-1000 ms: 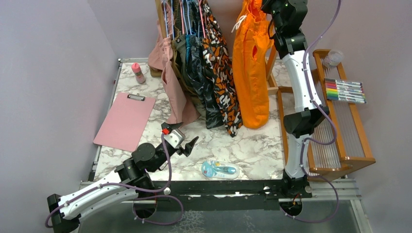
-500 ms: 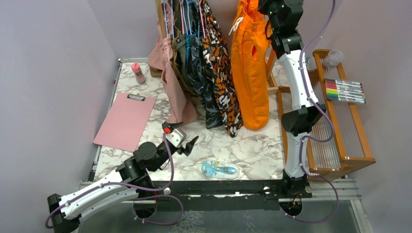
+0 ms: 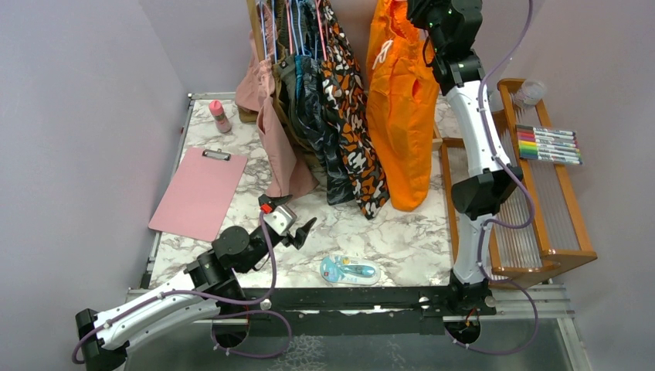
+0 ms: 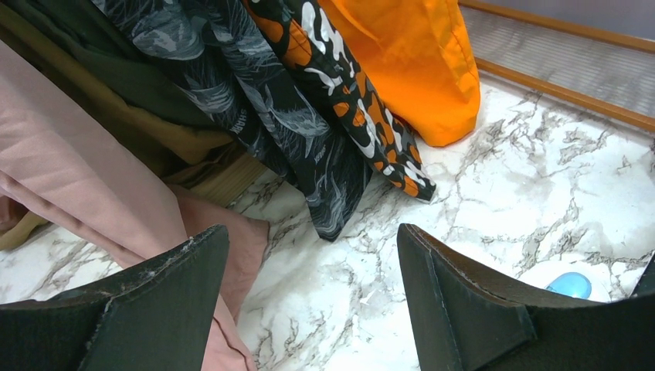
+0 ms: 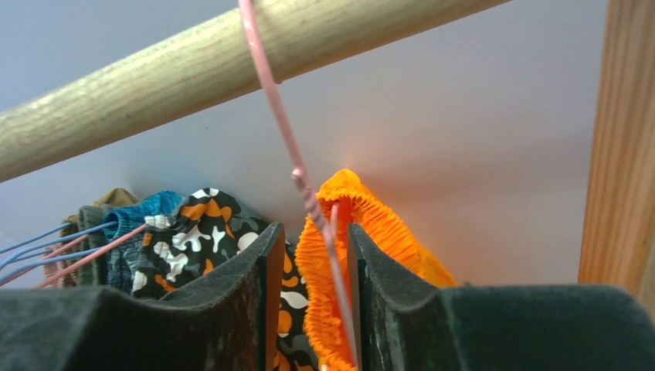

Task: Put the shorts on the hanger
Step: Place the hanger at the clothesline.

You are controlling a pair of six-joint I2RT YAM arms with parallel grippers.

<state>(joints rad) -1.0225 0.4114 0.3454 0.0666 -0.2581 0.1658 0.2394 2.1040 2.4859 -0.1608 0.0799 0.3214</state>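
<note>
The bright orange shorts (image 3: 398, 116) hang at the right end of the clothes rail, their hem close to the marble table. In the right wrist view their gathered waistband (image 5: 363, 232) sits on the thin pink hanger (image 5: 282, 124), whose hook goes over the wooden rod (image 5: 193, 69). My right gripper (image 5: 315, 228) is up at the rail, open by a narrow gap. The hanger's wire runs between the fingers, close to the right one. My left gripper (image 3: 297, 232) hovers well above the table, open and empty, facing the hanging clothes (image 4: 313, 239).
An orange-black-white patterned garment (image 3: 347, 116), dark leafy ones and a dusty pink one (image 3: 274, 139) hang left of the shorts on blue and pink hangers. A pink clipboard (image 3: 199, 193), a pink bottle (image 3: 220, 116) and a blue packet (image 3: 349, 270) lie on the table. A wooden rack with markers (image 3: 548, 144) stands at the right.
My right gripper's jaws have parted from shut. The shorts have dropped slightly and swung, and now hang lower and wider. The left arm has stayed still.
</note>
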